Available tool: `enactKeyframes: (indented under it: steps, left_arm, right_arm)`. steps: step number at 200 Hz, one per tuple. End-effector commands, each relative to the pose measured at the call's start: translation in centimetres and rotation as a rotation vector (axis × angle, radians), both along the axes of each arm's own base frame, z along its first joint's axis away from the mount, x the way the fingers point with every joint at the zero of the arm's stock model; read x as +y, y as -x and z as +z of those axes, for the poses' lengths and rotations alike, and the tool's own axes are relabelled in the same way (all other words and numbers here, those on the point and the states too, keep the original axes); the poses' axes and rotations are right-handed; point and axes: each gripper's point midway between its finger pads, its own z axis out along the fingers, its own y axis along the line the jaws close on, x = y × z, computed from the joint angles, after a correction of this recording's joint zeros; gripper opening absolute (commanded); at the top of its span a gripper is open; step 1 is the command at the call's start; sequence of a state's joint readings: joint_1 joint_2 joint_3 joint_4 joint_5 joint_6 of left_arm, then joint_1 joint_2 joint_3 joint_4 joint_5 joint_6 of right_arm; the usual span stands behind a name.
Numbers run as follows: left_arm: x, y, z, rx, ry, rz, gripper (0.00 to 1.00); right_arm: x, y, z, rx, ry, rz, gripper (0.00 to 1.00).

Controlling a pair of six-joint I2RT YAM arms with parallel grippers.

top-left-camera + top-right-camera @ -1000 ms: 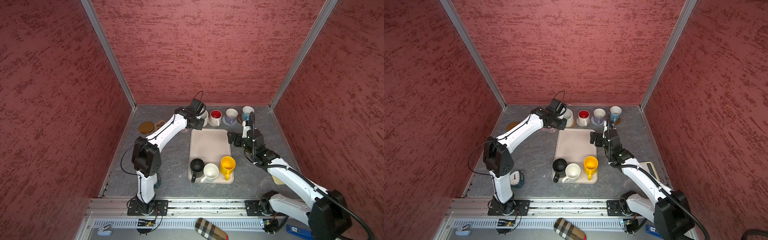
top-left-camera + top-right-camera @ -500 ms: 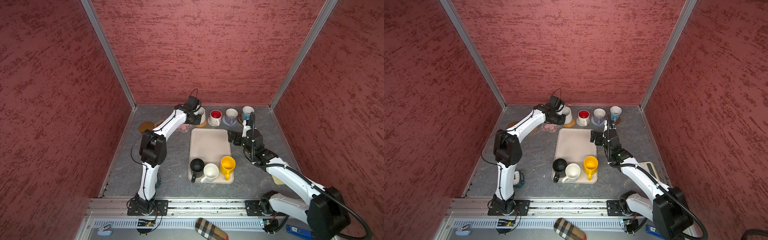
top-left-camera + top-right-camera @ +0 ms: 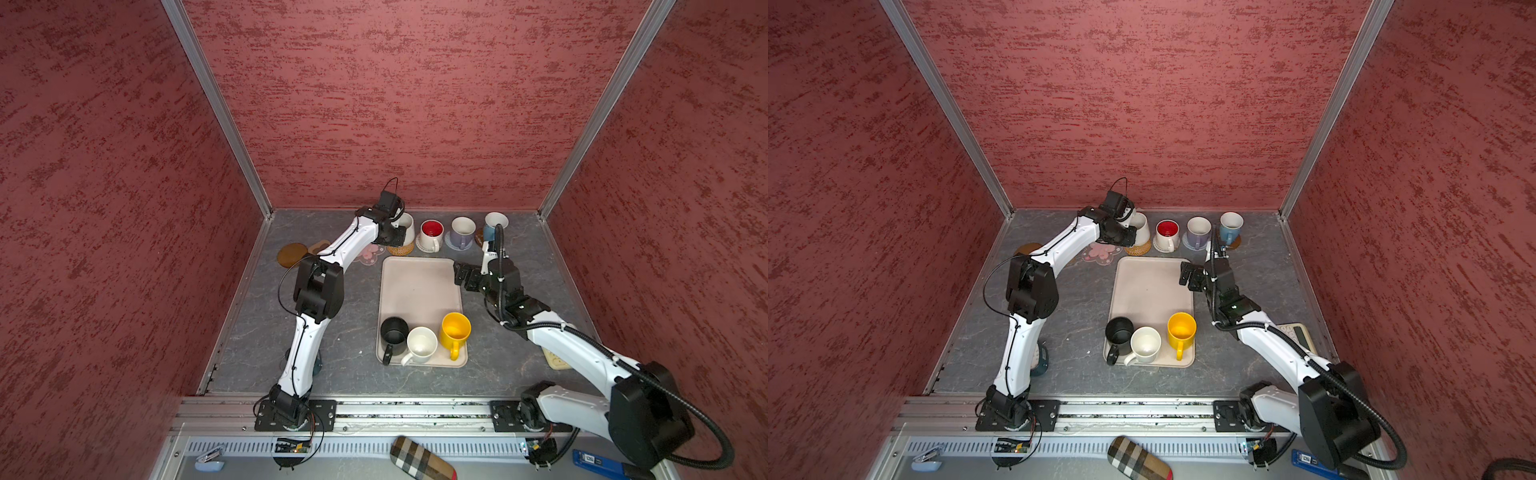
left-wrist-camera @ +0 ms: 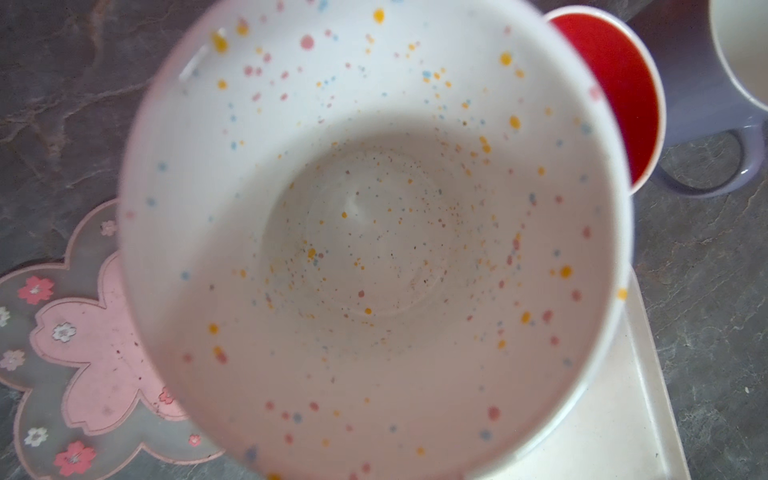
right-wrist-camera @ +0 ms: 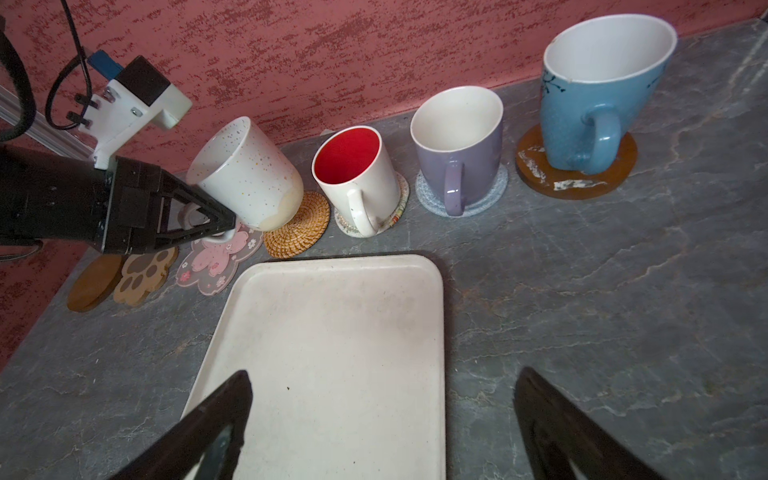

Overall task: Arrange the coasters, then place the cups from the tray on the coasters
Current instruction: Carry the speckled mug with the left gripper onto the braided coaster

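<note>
**Progress.** I judge the task to be past halfway.
- The tray (image 3: 419,291) is bare over its far half.
- Three cups stand at the tray's near end: the yellow cup (image 3: 455,330), the plain white cup (image 3: 422,343) and the black cup (image 3: 394,332).
- Beyond the tray's far edge the coasters lie in a row. Three cups sit upright on coasters there: the blue cup (image 5: 590,108), the lavender cup (image 5: 461,145) and the red-lined cup (image 5: 357,174).
- My left gripper (image 5: 216,226) is clamped on the handle of the speckled cup (image 5: 245,174). The cup is tilted, and its base edge appears to touch the rattan coaster (image 5: 297,228) beyond the tray's far left corner. It is not yet seated flat.
- My right gripper (image 5: 384,374) is spread wide and empty over the tray's far right part.
- Three coasters beyond the tray's far left corner are unoccupied: the flower coaster (image 5: 214,259), the paw coaster (image 5: 143,272) and the brown disc (image 5: 93,282).

**Outstanding.** The speckled cup needs seating, then the three cups on the tray need moving.

**Room.** Red textured walls (image 3: 395,104) close three sides, with metal posts in the corners.

**Surface.** The table (image 3: 349,332) around the tray is grey, veined like stone, and flat.
</note>
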State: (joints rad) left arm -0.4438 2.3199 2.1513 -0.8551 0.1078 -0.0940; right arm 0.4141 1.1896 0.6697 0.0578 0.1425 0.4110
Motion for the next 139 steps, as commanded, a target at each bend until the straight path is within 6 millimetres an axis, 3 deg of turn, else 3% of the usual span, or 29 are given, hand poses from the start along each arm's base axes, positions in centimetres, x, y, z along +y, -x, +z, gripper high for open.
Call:
enactKeyframes:
  steps: [1,139]
  left_arm:
    - [-1.0,-2.3,2.6,-0.105,0.049,-0.023,0.0]
    - [-0.3,-3.1,0.6,-0.087,-0.003,-0.001,0.0]
  right_arm:
    - [0.2,-0.6,1.4,-0.048,-0.021,0.007,0.99]
    - [0.4,-0.9,0.4,-0.032,-0.023,0.01,0.99]
